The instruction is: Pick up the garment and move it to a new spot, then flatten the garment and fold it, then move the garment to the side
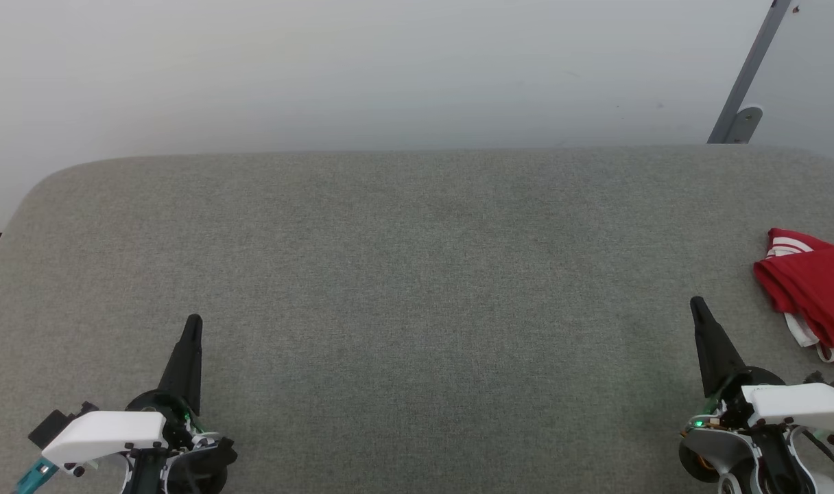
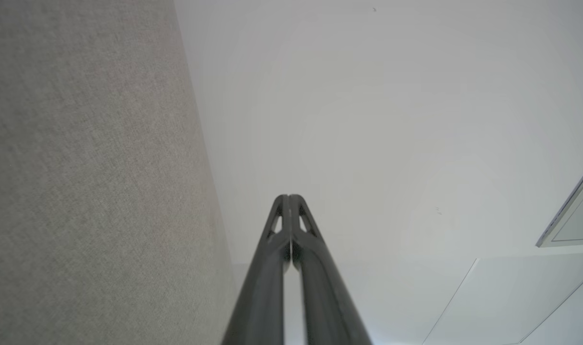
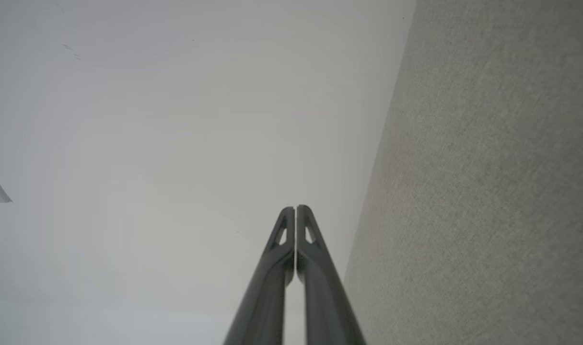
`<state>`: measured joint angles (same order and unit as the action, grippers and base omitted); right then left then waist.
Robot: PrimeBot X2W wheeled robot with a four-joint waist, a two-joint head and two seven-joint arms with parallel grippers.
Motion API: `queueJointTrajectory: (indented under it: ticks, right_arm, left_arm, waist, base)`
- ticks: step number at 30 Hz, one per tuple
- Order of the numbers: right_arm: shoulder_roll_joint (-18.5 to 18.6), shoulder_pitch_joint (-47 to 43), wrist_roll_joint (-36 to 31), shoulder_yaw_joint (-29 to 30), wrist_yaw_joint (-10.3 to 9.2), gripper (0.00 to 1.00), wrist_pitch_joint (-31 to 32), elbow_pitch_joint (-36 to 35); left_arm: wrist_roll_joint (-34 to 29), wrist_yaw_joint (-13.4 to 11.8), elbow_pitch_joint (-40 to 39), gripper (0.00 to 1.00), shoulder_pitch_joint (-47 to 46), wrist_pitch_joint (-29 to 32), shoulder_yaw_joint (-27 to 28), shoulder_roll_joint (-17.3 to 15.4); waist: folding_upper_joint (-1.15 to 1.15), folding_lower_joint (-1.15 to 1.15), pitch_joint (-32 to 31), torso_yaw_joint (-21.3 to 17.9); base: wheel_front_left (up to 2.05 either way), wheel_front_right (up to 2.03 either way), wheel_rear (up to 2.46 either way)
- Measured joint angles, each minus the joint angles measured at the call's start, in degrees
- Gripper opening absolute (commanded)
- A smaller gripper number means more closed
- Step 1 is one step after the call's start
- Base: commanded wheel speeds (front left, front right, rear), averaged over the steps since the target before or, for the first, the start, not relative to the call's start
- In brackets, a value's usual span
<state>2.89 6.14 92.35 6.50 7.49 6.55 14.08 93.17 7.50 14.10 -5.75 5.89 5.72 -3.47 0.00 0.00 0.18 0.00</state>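
1. At the lower left of your head view, the left gripper (image 1: pixel 193 322) is clenched. Its two dark fingers come together into a single point that aims up the picture, and its white housing sits just behind them.
2. Your left wrist camera agrees: the fingers (image 2: pixel 267 268) meet at the tips, with only a thin slit of light lower down between them.
3. At the lower right of your head view, the right gripper (image 1: pixel 697 303) is clenched the same way, its point leaning slightly to the left. A small green light glows on its body.
4. Your right wrist camera shows those fingers (image 3: pixel 320 287) touching at the tips as well.
5. Both grippers hover over the grey fabric-covered table (image 1: pixel 417 274), well apart from each other, one near each side.
6. The garment (image 1: pixel 811 288) lies folded on the table at the right edge of your head view, where the frame cuts it off. It is red, with red-and-white striped trim at its top and a white edge showing along its lower side.
7. The garment is to the right of the right gripper's point, near it but not touching.
8. Behind the table's rounded far edge you see a pale wall (image 1: pixel 389 68), and a grey metal strut (image 1: pixel 749 72) slants down it at the upper right.
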Motion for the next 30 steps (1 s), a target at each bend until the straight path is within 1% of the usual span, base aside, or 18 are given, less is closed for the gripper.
queueJointTrajectory:
  ticks: [30]
  right_arm:
    - [0.0,0.0,0.0,0.0,-0.01,0.0,0.0,0.0]
  left_arm:
    - [-0.2,0.0,0.0,0.0,0.0,0.2,0.2,0.2]
  waist:
    - [0.0,0.0,0.0,0.0]
  base:
    - [0.0,0.0,0.0]
